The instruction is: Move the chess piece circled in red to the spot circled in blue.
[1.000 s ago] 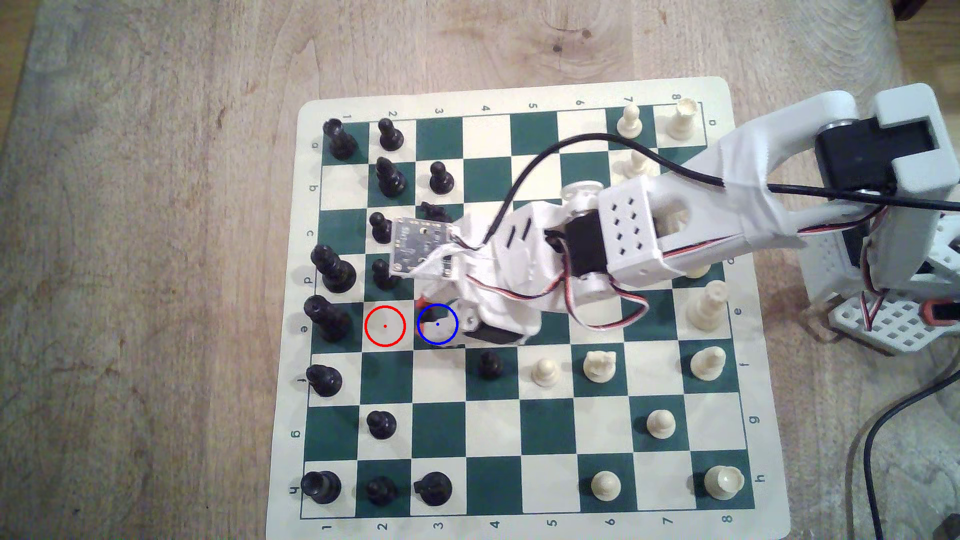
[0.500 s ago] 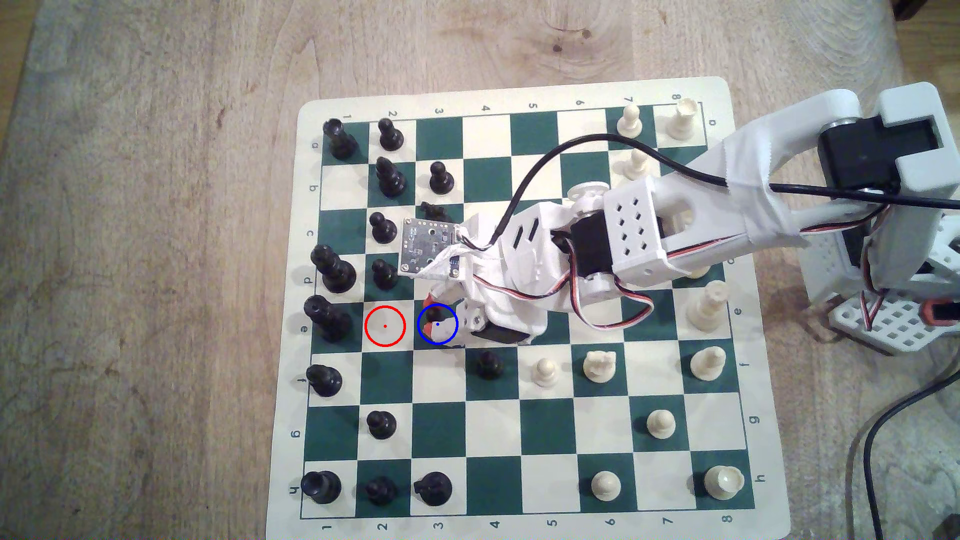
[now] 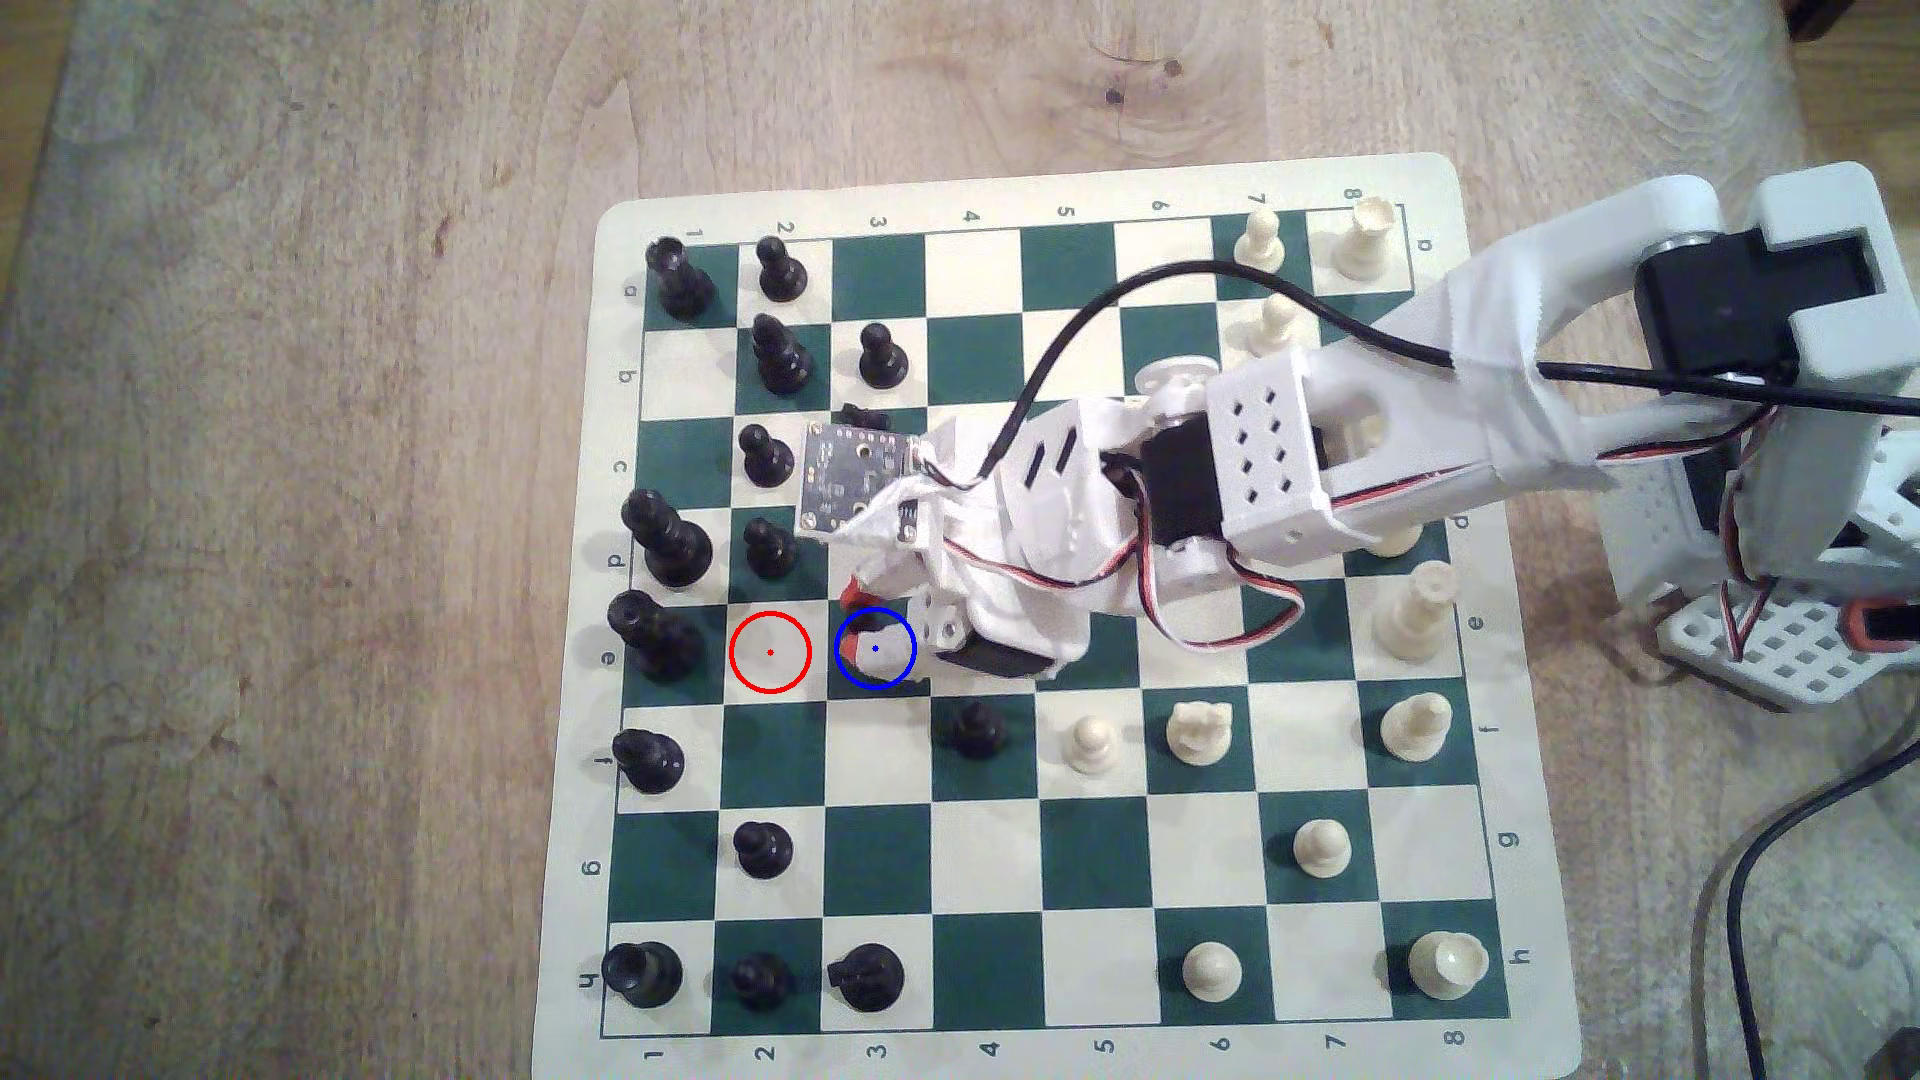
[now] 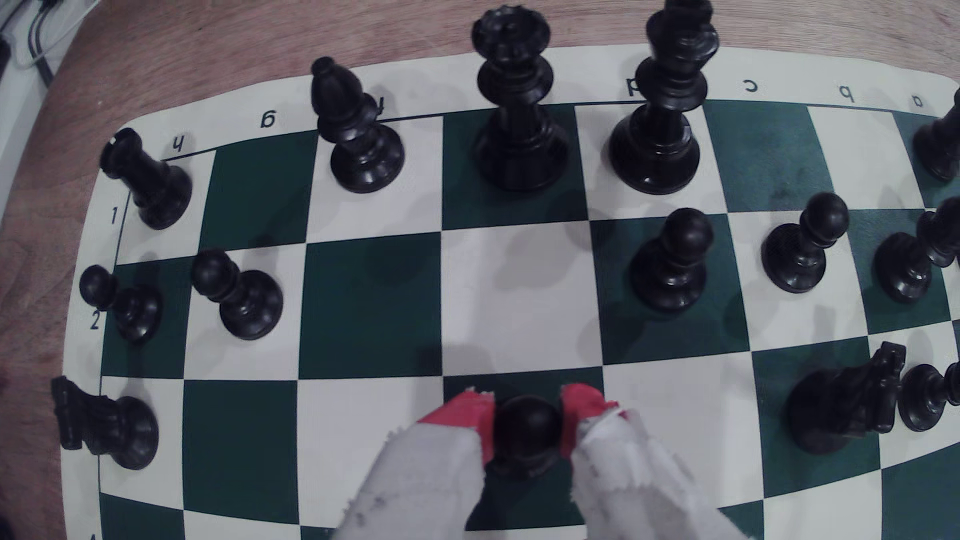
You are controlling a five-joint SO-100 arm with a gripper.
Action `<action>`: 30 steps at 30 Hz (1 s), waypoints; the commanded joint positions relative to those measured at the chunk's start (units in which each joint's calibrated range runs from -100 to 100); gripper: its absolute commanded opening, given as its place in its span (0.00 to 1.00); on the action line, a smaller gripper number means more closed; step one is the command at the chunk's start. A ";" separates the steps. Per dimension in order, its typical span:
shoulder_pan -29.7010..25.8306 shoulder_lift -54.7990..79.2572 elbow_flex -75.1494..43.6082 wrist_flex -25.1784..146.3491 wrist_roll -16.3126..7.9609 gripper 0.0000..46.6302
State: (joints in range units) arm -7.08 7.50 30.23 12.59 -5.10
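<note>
One black pawn (image 4: pixel 527 433) clamped between red-tipped claw (image 4: pixel 525 427), now held low over blue-ringed green square (image 3: pixel 900 677); release next.

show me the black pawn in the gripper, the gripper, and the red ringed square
black pawn (image 4: pixel 527 426), wrist view, on its round head
gripper (image 4: pixel 525 415), wrist view, midway between the red fingertips
red ringed square (image 3: pixel 770 670), exterior view, on bare white square inside the ring
</note>
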 commanded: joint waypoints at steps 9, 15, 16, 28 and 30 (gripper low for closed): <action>-0.31 -0.88 -1.85 -1.29 0.15 0.01; -0.08 0.06 -1.13 -1.37 0.20 0.01; 0.00 0.23 -1.22 -1.37 0.20 0.01; -0.23 0.57 -1.58 -1.45 0.24 0.02; -0.23 0.57 -1.58 -1.45 0.24 0.01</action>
State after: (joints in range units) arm -7.52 9.51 30.23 12.27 -5.10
